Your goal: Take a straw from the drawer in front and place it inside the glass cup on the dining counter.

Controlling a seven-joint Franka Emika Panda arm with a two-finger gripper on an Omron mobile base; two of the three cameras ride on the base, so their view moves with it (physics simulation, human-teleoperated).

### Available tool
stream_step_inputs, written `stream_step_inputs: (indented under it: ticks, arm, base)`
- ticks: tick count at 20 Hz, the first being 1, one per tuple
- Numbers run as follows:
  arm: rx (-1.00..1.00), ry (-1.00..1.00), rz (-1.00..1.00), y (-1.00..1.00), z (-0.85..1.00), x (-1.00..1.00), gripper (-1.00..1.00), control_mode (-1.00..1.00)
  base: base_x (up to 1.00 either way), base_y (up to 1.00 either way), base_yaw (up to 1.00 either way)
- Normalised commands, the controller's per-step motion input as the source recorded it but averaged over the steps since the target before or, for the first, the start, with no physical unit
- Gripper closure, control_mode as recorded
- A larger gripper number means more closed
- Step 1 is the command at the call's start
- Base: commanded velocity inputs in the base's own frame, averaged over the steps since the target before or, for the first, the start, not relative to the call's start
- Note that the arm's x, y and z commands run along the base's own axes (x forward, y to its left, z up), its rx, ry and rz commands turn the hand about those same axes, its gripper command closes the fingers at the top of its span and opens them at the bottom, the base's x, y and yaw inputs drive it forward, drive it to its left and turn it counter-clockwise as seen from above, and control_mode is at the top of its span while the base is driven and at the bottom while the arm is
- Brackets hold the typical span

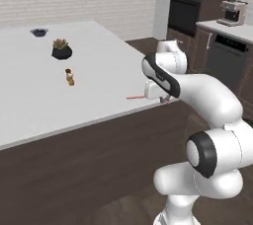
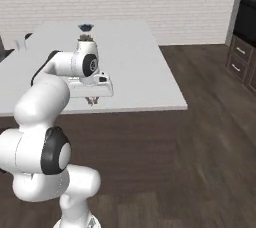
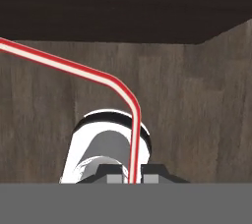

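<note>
My gripper [image 1: 163,99] hangs just past the near edge of the white dining counter [image 1: 29,100], shut on the straw. The thin red-pink straw [image 1: 134,97] sticks out sideways from the fingers over the counter edge. In the hand view the straw [image 3: 133,120] rises from between the fingertips of the gripper [image 3: 133,178], bends and runs off to the left. From the right base view the gripper [image 2: 91,101] points down at the counter's [image 2: 135,72] front edge. A faint clear shape at the far left looks like the glass cup [image 2: 20,42]. The drawer is out of view.
On the counter stand a black pot with a plant [image 1: 61,49], a small brown item [image 1: 69,77] and a dark bowl [image 1: 38,32] at the far side. Dark ovens [image 1: 185,2] and a coffee machine [image 1: 232,12] are at the back right. Wooden floor [image 2: 215,122] lies to the right.
</note>
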Motion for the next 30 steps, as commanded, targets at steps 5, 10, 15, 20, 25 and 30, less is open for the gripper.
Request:
stream_step_inputs:
  ticks: [5, 10, 15, 20, 25, 30]
  arm:
    - [0.00, 0.00, 0.00, 0.00, 0.00, 0.00, 1.00, 1.00]
    - [0.00, 0.00, 0.00, 0.00, 0.00, 0.00, 1.00, 1.00]
    - [0.00, 0.00, 0.00, 0.00, 0.00, 0.00, 1.00, 1.00]
    - [0.00, 0.00, 0.00, 0.00, 0.00, 0.00, 1.00, 1.00]
    - [0.00, 0.00, 0.00, 0.00, 0.00, 0.00, 1.00, 1.00]
    - [0.00, 0.00, 0.00, 0.00, 0.00, 0.00, 1.00, 1.00]
  base:
    - [-0.21, 1.00, 0.10]
    - [-0.11, 1.00, 0.01]
    - [0.00, 1.00, -0.06]
    - [0.00, 1.00, -0.23]
    - [0.08, 1.00, -0.33]
    - [0.17, 1.00, -0.36]
